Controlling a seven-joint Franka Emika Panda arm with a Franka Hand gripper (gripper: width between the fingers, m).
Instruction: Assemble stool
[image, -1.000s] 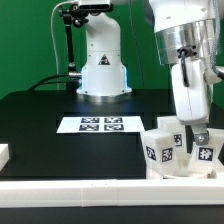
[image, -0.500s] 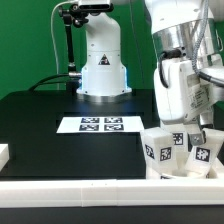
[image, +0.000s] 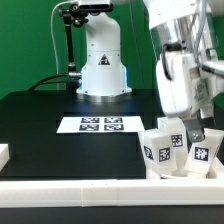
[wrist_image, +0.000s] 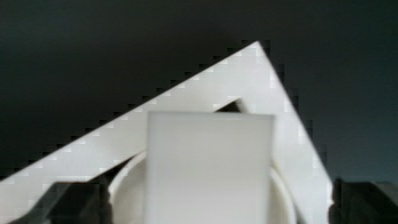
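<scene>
Several white stool legs with black-and-white tags stand crowded at the exterior view's lower right, one at the left of the group (image: 160, 150) and one at the right (image: 205, 155). A low white part (image: 180, 172) lies at their foot; I cannot tell if it is the seat. My gripper (image: 196, 130) hangs tilted just above and behind these legs. In the wrist view a white oblong leg (wrist_image: 210, 160) stands between the dark fingers (wrist_image: 80, 205) of the gripper (wrist_image: 217, 215), which sit wide apart with a dark gap on one side.
The marker board (image: 100, 124) lies flat mid-table. A small white block (image: 4, 154) sits at the exterior view's left edge. A white rim (image: 90, 187) runs along the table's front. The robot base (image: 102, 62) stands at the back. A white angled edge (wrist_image: 249, 75) shows behind the leg.
The arm has tilted and its wrist has shifted slightly up and toward the exterior view's left. The legs have shifted slightly toward the exterior view's left.
</scene>
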